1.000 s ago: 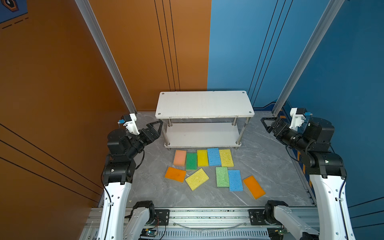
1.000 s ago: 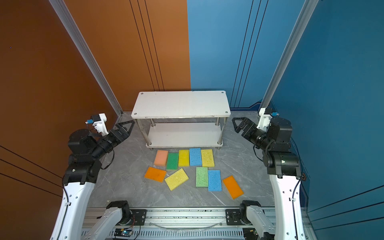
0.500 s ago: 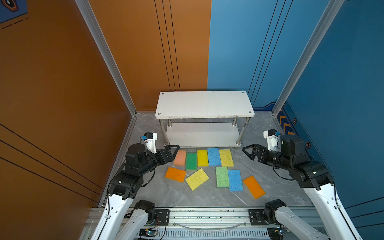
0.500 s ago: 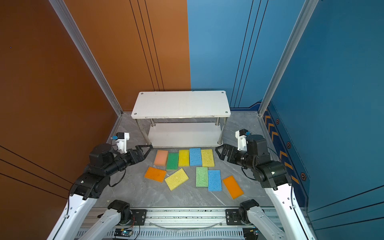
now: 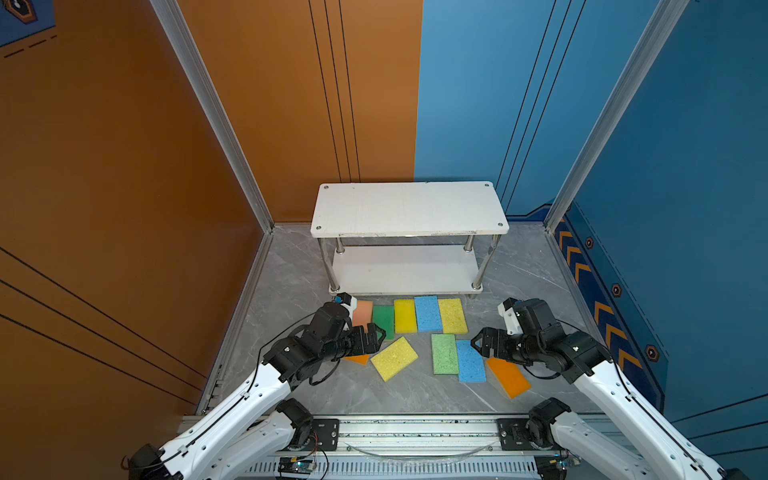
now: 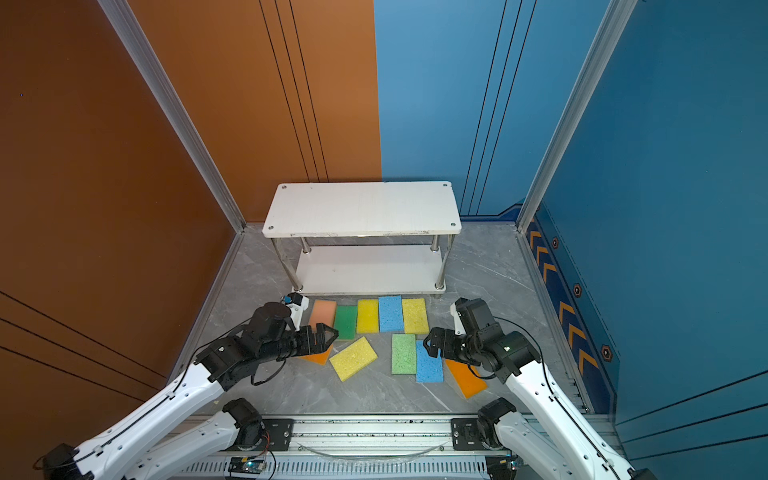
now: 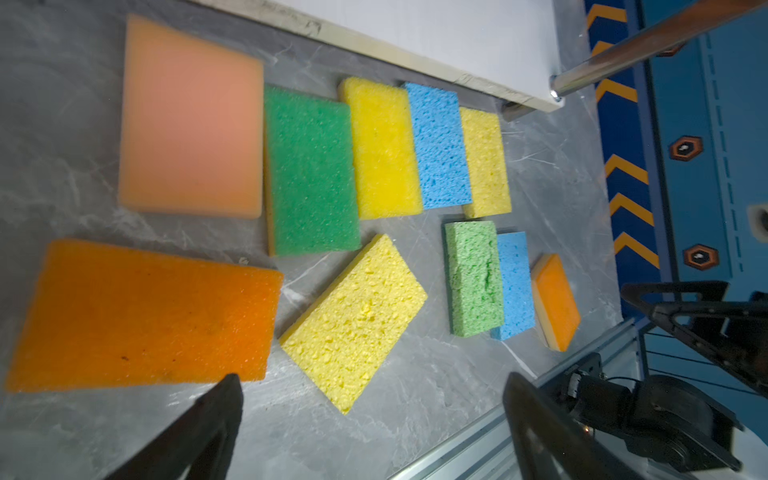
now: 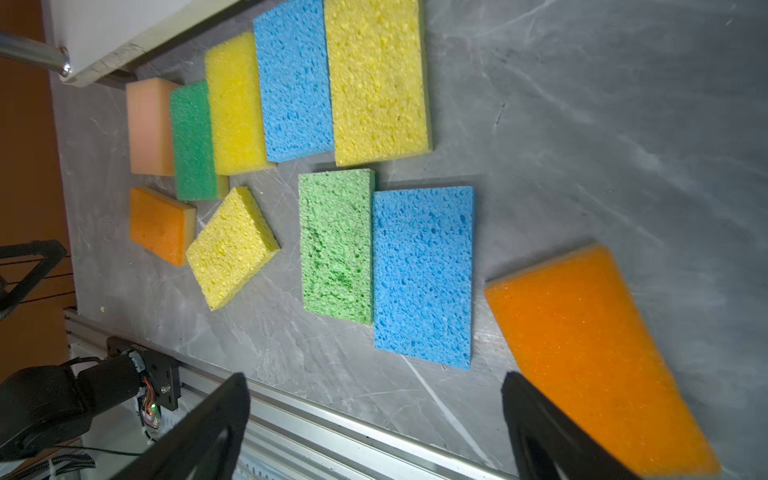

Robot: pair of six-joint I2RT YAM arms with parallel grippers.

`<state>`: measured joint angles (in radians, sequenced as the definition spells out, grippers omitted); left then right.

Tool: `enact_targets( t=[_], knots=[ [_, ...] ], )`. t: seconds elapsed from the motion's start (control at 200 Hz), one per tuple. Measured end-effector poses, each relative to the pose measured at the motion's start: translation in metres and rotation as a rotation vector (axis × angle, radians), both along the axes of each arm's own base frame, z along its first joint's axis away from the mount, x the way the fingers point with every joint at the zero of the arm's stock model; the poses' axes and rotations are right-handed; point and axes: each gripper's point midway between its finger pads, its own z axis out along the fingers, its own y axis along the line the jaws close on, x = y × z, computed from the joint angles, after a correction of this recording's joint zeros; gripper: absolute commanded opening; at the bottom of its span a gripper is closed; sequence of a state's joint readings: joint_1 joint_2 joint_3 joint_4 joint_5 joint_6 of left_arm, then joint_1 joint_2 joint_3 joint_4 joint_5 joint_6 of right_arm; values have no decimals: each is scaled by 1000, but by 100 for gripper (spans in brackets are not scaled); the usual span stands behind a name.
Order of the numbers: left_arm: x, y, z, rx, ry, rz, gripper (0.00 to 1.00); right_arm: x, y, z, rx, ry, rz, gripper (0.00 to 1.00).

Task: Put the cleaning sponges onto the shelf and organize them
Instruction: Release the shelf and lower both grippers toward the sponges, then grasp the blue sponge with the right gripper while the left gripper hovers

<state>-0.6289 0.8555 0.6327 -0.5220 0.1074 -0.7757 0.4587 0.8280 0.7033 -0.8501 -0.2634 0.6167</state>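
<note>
Several cleaning sponges lie flat on the grey floor in front of the shelf (image 5: 409,208), whose two white boards are bare. A row holds peach-pink (image 5: 362,312), dark green (image 5: 384,320), yellow (image 5: 405,316), blue (image 5: 428,313) and pale yellow (image 5: 453,316) sponges. Nearer lie a tilted yellow sponge (image 5: 394,358), a light green one (image 5: 444,354), a blue one (image 5: 470,361) and an orange one (image 5: 508,377). My left gripper (image 5: 376,334) (image 7: 372,378) hangs open over another orange sponge (image 7: 141,316). My right gripper (image 5: 478,345) (image 8: 376,376) hangs open beside the right orange sponge (image 8: 590,353).
Orange and blue walls close in the back and sides, with metal corner posts (image 5: 216,120). An aluminium rail (image 5: 415,430) runs along the front edge and carries both arm bases. Bare grey floor (image 5: 532,266) shows to the right of the shelf.
Both arms have swung from beside the shelf forward and down over the sponges. Both grippers stayed open. No sponge has moved.
</note>
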Motion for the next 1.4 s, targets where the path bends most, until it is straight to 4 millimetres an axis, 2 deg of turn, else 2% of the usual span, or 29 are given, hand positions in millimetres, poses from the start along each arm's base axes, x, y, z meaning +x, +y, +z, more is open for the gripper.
enact_targets(
  t=[0.075,0.165,0.345,0.591,0.871,1.397],
  knots=[
    [0,8,-15,26,34,55,98,-3,1,-14,-19,33,6,95],
    [0,18,-23,34,47,129,98,-6,4,-23,-29,56,17,95],
    [2,29,-21,-12,41,215,98,-9,8,-38,-35,69,24,86],
    [3,25,-16,-36,44,205,98,-11,6,-60,-49,97,-1,72],
    [5,19,-17,-38,60,184,98,-7,9,-69,-54,117,-11,54],
    [6,18,-17,-32,51,165,98,-6,2,-85,-112,146,-29,52]
  ],
)
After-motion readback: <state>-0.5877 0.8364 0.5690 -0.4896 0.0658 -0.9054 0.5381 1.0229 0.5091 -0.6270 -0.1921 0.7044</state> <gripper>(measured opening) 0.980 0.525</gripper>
